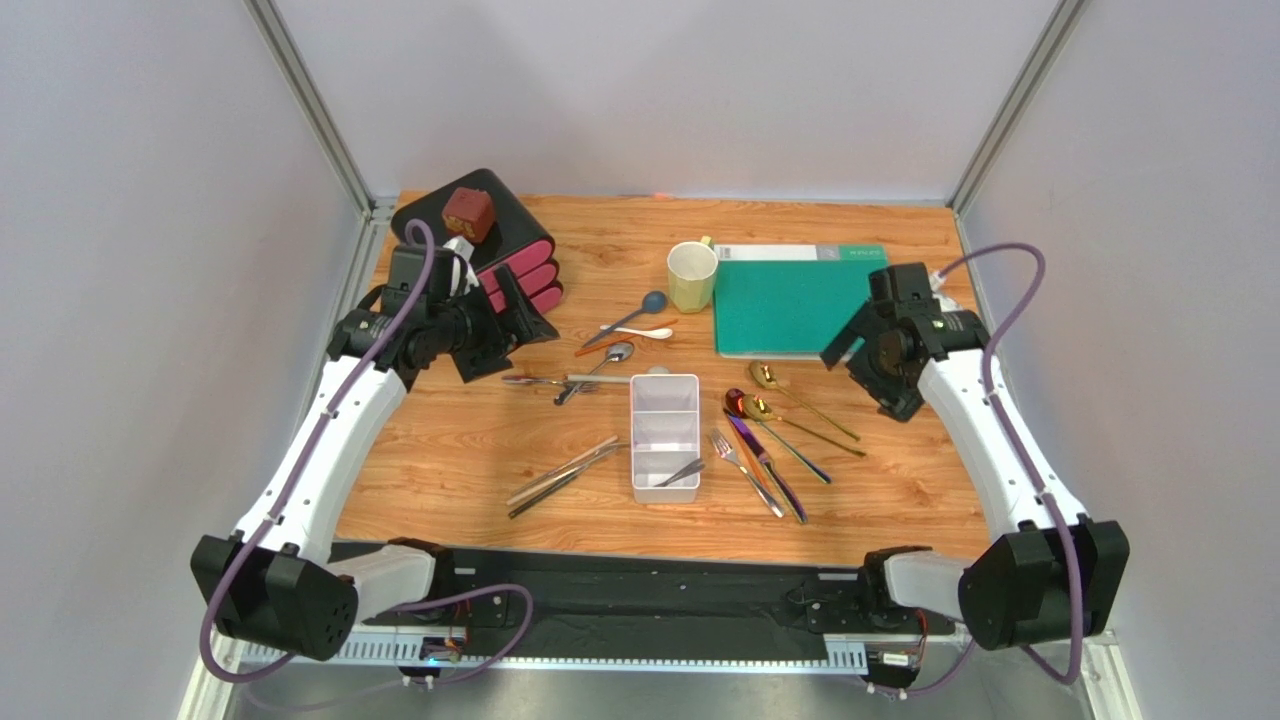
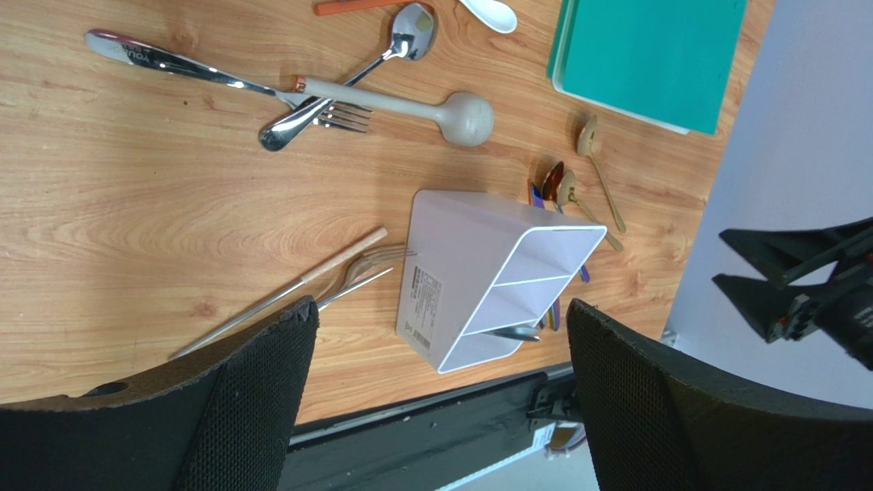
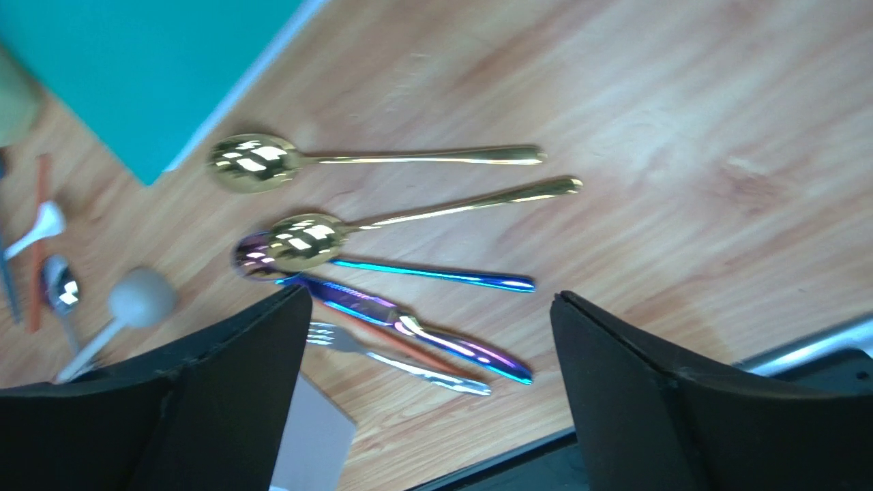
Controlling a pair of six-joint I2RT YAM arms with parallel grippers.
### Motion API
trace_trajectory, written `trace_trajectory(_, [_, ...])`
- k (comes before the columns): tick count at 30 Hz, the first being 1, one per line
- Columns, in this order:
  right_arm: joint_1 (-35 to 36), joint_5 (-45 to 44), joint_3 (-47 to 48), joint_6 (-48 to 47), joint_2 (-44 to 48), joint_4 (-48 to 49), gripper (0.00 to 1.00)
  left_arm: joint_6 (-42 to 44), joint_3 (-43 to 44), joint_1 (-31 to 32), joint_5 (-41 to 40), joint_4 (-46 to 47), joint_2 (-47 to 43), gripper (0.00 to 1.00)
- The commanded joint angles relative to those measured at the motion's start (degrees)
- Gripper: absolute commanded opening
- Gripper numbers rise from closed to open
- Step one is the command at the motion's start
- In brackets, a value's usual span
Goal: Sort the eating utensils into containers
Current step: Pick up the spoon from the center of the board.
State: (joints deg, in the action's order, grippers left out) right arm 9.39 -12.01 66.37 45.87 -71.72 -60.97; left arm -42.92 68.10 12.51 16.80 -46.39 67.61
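Centre frame from above, on the wooden counter (image 1: 451, 465): the white divided tray (image 1: 666, 393), with 1 silver utensil (image 1: 681, 473) in its nearest compartment.

Right of the tray, loose on the wood and fanned close together: 2 gold spoons (image 3: 369, 157), 1 iridescent spoon (image 3: 410, 274), 1 iridescent knife (image 3: 410, 327) and 1 silver fork (image 3: 395, 356).

Left of the tray, just beside its wall: a bundle of slim silver pieces (image 1: 564, 473), 1 with a pale wooden handle.

Above the tray: a silver spoon (image 2: 354, 74) crossing a long silver fork (image 2: 174, 59). Further up: 1 blue spoon (image 1: 646, 305), 1 white spoon (image 1: 646, 332) and an orange-brown stick (image 1: 609, 339), near a pale mug (image 1: 691, 275) and a green board (image 1: 796, 300).

Upper left: a black box with pink drawers (image 1: 496, 248).

Left pincer (image 2: 441, 307), just below that box: released, gripping nothing. Right pincer (image 3: 430, 299), at the green board's right corner: likewise spread wide, gripping nothing.
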Motion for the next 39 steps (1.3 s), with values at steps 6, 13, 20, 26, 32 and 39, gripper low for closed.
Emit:
trace_trajectory(6, [0.61,6.31,-3.10,-14.47,-7.27,-0.37,0.84,0.11,0.02,-0.56,5.26,1.57,4.45,0.93])
trace_trajectory(13, [8.01,-8.55,1.74,-22.22,-17.47,1.89,0.86,0.99,-0.59,-0.56,4.74,0.16,4.46,0.91])
trace_trajectory(20, [12.84,-15.12,4.21,-29.77,-23.88,5.33,0.85,2.49,-0.24,-0.56,5.17,-0.54,6.04,0.90])
trace_trajectory(26, [16.01,-13.66,5.61,-35.49,-27.07,6.30,0.82,3.72,0.20,-0.65,5.70,-0.98,7.44,0.90])
trace_trajectory(32, [16.80,-12.16,5.09,-37.33,-28.47,6.74,0.81,4.07,0.28,-0.91,5.53,-0.98,7.62,0.90])
trace_trajectory(39, [16.89,-7.86,6.14,-38.93,-29.97,6.04,0.73,4.24,0.37,-1.00,6.23,-1.16,8.41,0.89])
